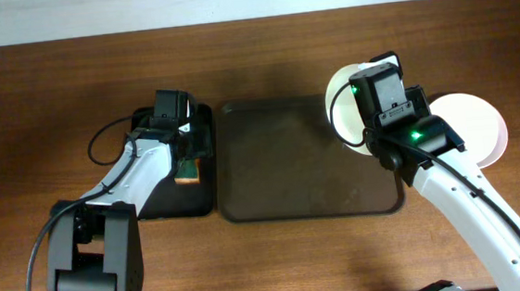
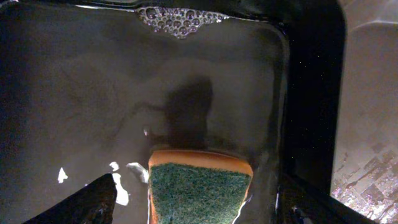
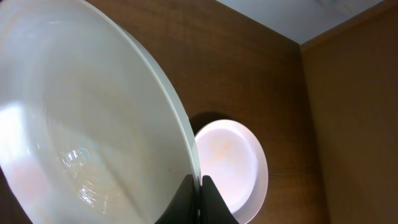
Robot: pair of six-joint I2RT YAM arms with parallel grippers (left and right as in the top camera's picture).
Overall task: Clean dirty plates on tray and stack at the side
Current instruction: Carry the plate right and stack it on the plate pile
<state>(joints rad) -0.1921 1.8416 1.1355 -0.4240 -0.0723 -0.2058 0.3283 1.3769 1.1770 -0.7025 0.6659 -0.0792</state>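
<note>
Right wrist: hand [image 3: 198,186] pinches glossy round plate [image 3: 81,124].

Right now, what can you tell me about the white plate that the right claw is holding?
The held plate is round, shallow, glossy white, ceramic-looking, with faint orange smears and a wet sheen inside. It is tilted up on edge at the brown tray's far right corner, its rim pinched by the right claw.

A brown wood-grain desk [image 1: 51,88] carries a large dark brown tray [image 1: 308,160] at its middle. A narrower black tray [image 1: 190,202] lies just beside the brown one's left edge. A white plate [image 1: 481,119] lies to the right, possibly more than one stacked.
</note>
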